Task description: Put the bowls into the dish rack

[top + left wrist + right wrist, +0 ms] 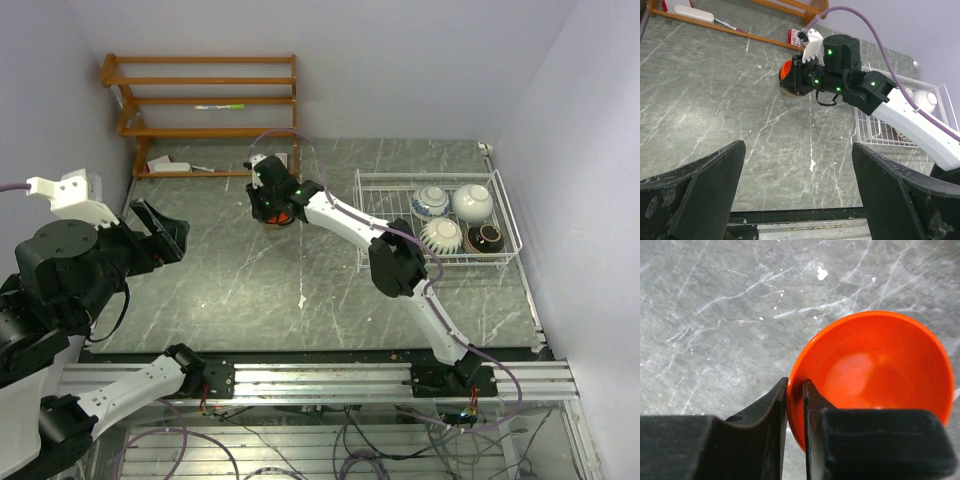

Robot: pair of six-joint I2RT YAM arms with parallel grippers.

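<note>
My right gripper is shut on the rim of the orange-red bowl, one finger inside and one outside. In the top view the right gripper holds the orange-red bowl at the table's middle back, left of the white wire dish rack. The rack holds a blue-and-white bowl, a plain white bowl, a ribbed white bowl and a dark bowl. My left gripper is open and empty at the left edge; its fingers frame bare table.
A brown wooden shelf unit stands at the back left, with a small white item at its foot. Purple walls close in on the left and right. The right arm stretches diagonally across the table.
</note>
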